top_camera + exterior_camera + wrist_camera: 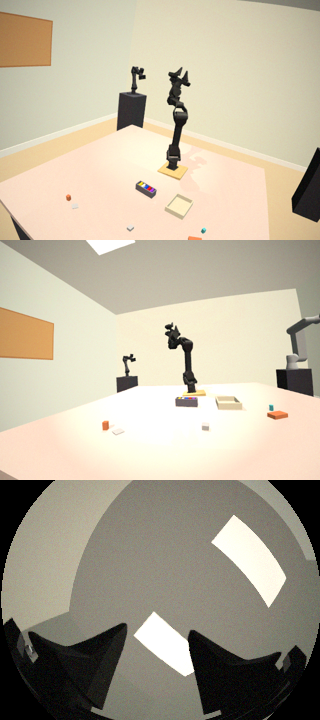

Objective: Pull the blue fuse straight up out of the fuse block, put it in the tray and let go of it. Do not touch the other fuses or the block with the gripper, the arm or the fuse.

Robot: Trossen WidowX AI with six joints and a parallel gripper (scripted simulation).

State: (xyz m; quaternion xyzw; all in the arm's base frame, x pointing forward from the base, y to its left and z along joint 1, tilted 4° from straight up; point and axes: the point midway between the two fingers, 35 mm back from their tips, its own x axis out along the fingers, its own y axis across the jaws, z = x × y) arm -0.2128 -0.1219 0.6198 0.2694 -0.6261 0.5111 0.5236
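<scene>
The blue fuse sits in the middle of the dark fuse block, with yellow and white fuses on one side and red and purple ones on the other. The beige tray stands to the right of the block and shows no fuse in it. My gripper is open and empty, high above the table and the block, with its fingers pointing up. In the wrist view, only walls, ceiling and lamps show beyond the fingers.
The arm stands on a yellow base plate behind the block. Nearer the cameras lie an orange block, a flat grey piece, a grey block, a teal piece and a flat orange block.
</scene>
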